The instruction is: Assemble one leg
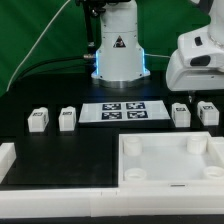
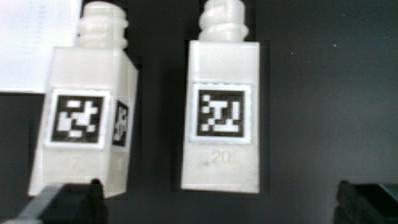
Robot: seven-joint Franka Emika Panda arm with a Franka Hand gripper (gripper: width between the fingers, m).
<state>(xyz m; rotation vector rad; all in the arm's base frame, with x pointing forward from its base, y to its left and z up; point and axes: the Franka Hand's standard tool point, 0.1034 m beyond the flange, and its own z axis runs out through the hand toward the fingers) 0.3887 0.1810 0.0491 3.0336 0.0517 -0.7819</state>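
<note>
Four small white legs with black-and-white tags lie on the black table in the exterior view: two on its left (image 1: 38, 119) (image 1: 67, 118) and two on its right (image 1: 181, 114) (image 1: 208, 113). My gripper (image 1: 192, 92) hangs above the right pair, apart from them. In the wrist view one leg (image 2: 222, 105) lies centred between my spread fingertips (image 2: 71, 205), and a second leg (image 2: 93, 110) lies beside it. The gripper (image 2: 221, 206) is open and empty.
The large white square panel (image 1: 170, 178) with round corner sockets lies at the front right. The marker board (image 1: 124, 111) lies in the middle before the robot base (image 1: 120, 55). A white L-shaped rail (image 1: 20, 165) runs along the front left.
</note>
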